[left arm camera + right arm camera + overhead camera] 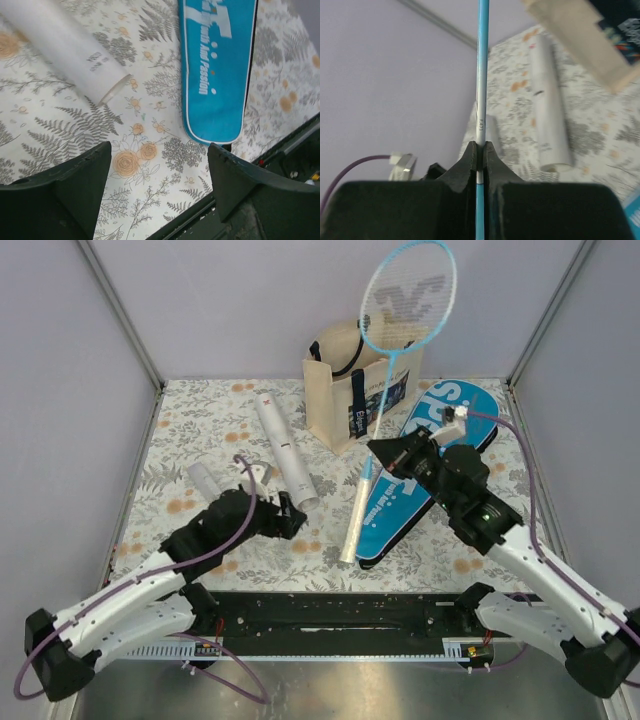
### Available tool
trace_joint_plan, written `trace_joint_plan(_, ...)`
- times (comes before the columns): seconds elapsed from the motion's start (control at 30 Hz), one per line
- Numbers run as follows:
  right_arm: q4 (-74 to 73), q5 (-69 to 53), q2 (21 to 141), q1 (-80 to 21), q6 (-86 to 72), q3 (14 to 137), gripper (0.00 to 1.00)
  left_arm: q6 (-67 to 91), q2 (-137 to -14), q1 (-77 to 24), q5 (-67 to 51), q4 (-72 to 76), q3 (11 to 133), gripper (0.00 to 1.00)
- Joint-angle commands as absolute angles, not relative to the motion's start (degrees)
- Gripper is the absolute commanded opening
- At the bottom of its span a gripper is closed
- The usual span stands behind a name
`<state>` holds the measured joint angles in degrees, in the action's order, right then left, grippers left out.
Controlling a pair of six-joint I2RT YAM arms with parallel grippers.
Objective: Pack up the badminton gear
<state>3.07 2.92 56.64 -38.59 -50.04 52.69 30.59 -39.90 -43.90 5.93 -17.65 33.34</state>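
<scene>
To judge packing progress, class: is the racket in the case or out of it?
Out. The right gripper is shut on the racket, its head up in the air; the case lies flat below.

A lab robot cell: plain pale-lilac panel walls (230, 300) in metal frame posts (120, 315) enclose the floral-clothed table (185, 420) from 9 to 3 o'clock.
</scene>
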Motion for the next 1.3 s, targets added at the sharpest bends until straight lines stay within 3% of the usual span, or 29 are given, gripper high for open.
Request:
trace_joint_plan(0.0,-14.99,16.68,48.54,-36.13,-47.11,49.84,0.00,22.51,-47.70,-53.41,9.12,-9.76,39.54,0.80)
trace_joint_plan(0.1,-23.35,21.52,42.39,-34.20,-48.68,46.60,0.00,19.78,-53.42,-59.05,14.06,-4.77,41.30,0.79)
trace_joint_plan(0.43,-38.93,31.37,31.12,-28.92,-50.80,38.94,0.00,9.15,-74.42,-68.20,12.22,7.73,48.77,0.69)
trace_joint_plan(0.73,-43.76,26.11,27.77,-21.10,-51.94,34.10,0.00,4.84,-88.93,-71.80,10.64,15.63,53.43,0.68)
trace_joint_plan(1.07,-44.38,24.00,25.05,-19.16,-52.29,31.38,0.00,1.23,-102.47,-73.74,13.44,16.70,59.58,0.65)
trace_joint_plan(1.2,-44.47,23.12,24.17,-19.16,-52.38,30.85,0.00,1.14,-107.04,-73.74,15.46,15.73,62.31,0.59)
trace_joint_plan(1.27,-44.30,22.42,23.64,-19.16,-52.82,29.98,0.00,1.23,-107.84,-73.74,16.08,15.73,62.58,0.44)
